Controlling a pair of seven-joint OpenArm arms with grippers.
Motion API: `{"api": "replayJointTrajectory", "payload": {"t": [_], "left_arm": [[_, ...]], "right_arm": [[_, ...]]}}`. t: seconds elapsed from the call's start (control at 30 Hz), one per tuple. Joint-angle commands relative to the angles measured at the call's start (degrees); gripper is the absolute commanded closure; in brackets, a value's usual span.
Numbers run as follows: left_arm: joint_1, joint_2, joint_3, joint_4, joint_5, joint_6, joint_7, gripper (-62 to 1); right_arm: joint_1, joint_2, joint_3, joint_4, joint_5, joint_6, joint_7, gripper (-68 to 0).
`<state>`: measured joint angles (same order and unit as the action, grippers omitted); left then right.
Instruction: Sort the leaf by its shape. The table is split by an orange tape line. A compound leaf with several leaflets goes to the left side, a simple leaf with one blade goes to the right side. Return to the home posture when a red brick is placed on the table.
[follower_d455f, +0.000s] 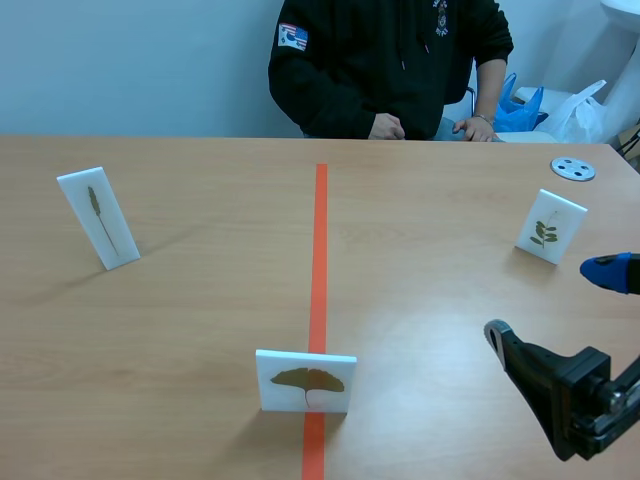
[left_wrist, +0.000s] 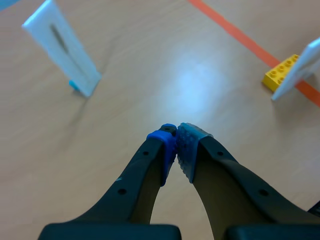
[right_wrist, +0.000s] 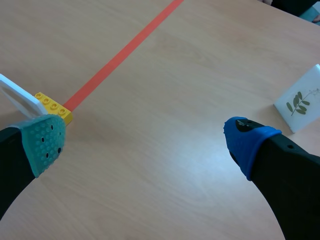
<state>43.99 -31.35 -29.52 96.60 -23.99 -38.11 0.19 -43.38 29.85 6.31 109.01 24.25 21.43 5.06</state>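
Person (follower_d455f: 390, 60) cut off above shoulders. Yellow brick (left_wrist: 280, 76) partly behind card (left_wrist: 302, 67). Right pincer (follower_d455f: 548, 302) cut by scene edge.

Light wooden table (follower_d455f: 180, 330), fine grain, soft pale glare on its top. Orange tape line (follower_d455f: 320, 250) runs from the near edge at mid-width and stops short of the far edge. Plain pale blue-grey wall (follower_d455f: 130, 60) behind. Beyond the far right corner: blue bag (follower_d455f: 522, 108), white bag (follower_d455f: 588, 108). Grey perforated disc (follower_d455f: 573, 169) lies near that corner.

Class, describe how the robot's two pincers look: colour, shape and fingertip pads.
Both the left pincer and right pincer have two thick black fingers, curved and tapering. Each finger ends in a soft pad: one blue, one dotted grey-green.
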Motion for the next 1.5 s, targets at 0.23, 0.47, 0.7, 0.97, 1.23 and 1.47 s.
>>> {"api": "replayJointTrajectory", "payload": {"t": [0.23, 0.47, 0.7, 0.97, 1.23, 1.47], "left_arm": [[-1.16, 0.00, 0.68, -0.22, -0.72, -1.77, -0.83, -62.3], [-1.33, -2.34, 4.74, -0.22, -0.07, -1.77, -2.54, -62.3], [-6.21, -3.15, 13.51, -0.63, 7.19, -1.77, -3.87, -62.3], [-15.96, -3.10, 26.75, -7.04, 15.65, -1.77, -8.00, -62.3], [-26.93, -2.14, 38.82, -18.18, 18.62, -1.77, -13.09, -62.3], [-34.95, 1.64, 47.65, -26.18, 20.90, -1.22, -15.82, -62.3]], "right_arm": [[0.52, -0.02, 0.66, 1.07, 0.42, -0.09, 0.42, -67.9], [0.52, -0.02, 0.66, 1.07, 0.39, -0.09, 0.44, -67.9], [0.52, -0.02, 0.66, 1.07, 0.39, -0.09, 0.44, -67.9], [0.52, -0.02, 0.66, 1.07, 0.39, -0.31, 0.44, -67.9], [0.52, -0.02, 0.66, 1.07, 0.39, -0.70, 0.44, -67.9], [0.52, -0.02, 0.66, 1.07, 0.39, -0.74, 0.44, -67.9]]}}
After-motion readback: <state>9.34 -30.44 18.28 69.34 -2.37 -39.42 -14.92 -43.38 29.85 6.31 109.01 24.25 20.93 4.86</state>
